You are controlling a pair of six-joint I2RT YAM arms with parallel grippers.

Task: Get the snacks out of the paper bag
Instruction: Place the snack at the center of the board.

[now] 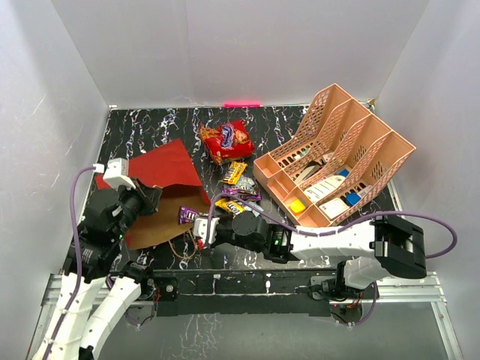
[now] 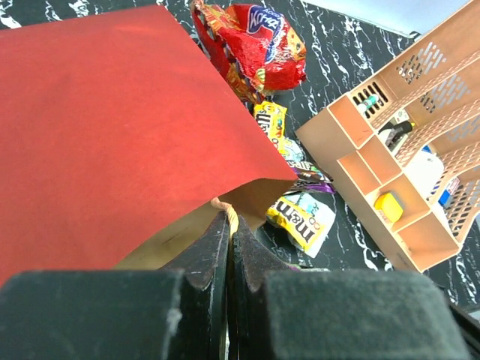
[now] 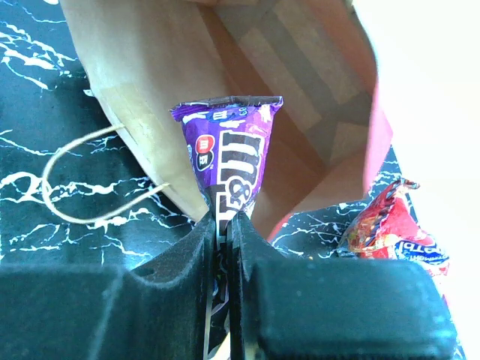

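Observation:
The paper bag [image 1: 166, 166] lies on its side at the left, red outside, with its brown inside [image 3: 300, 90] facing the right arm. My left gripper [image 2: 231, 222] is shut on the tan handle at the bag's [image 2: 112, 127] rim. My right gripper [image 3: 227, 219] is shut on a purple candy packet [image 3: 229, 150] just in front of the bag's mouth; from above the packet [image 1: 185, 215] is by the brown rim. The red-orange chip bag [image 1: 225, 140] and several small candy packets [image 1: 234, 173] lie on the table to the right of the bag.
A peach lattice organizer [image 1: 337, 161] with cards and a yellow block stands at the right. A loose handle loop [image 3: 82, 180] lies on the black marbled table [image 1: 150, 124]. White walls close in the left, back and right sides.

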